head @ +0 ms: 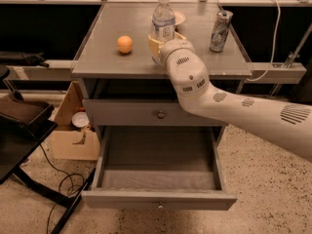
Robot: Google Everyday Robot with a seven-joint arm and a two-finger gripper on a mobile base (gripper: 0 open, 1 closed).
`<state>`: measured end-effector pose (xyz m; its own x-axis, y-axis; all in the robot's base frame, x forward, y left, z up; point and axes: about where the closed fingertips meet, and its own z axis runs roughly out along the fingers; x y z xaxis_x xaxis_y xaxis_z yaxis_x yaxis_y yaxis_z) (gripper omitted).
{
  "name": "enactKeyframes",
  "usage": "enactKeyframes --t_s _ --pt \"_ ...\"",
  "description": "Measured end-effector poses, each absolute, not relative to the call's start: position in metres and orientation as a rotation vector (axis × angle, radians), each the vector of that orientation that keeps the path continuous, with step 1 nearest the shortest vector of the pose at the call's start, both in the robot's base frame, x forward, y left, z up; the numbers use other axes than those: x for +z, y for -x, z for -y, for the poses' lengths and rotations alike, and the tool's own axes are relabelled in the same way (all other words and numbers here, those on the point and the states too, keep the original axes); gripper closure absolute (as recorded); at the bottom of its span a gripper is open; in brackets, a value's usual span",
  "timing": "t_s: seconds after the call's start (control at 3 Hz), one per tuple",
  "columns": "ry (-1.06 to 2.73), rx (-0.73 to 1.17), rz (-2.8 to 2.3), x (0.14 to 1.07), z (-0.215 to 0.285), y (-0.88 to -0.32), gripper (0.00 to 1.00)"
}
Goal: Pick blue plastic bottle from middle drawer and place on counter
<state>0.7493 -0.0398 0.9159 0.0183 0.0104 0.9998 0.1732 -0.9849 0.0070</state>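
The blue plastic bottle [163, 18] stands upright on the counter [122, 65], near its middle. It is clear with a white cap and a pale label. My gripper [163, 43] reaches in from the right over the counter's front edge. Its pale fingers [152, 45] sit on either side of the bottle's lower half and press against it. The middle drawer [158, 200] is pulled wide open below, and its grey floor is bare.
An orange ball [125, 44] lies left of the bottle. A silver can [220, 30] stands at the right and a small dish [180, 17] lies behind the bottle. The upper drawer [160, 114] is partly open. A cardboard box [73, 138] and black equipment [22, 126] stand at the left on the floor.
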Motion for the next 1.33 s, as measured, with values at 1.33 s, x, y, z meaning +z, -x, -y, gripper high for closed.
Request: enactKeyframes --t_s 1.33 --pt "2.223 -2.051 0.168 0.882 0.046 -0.761 1.0"
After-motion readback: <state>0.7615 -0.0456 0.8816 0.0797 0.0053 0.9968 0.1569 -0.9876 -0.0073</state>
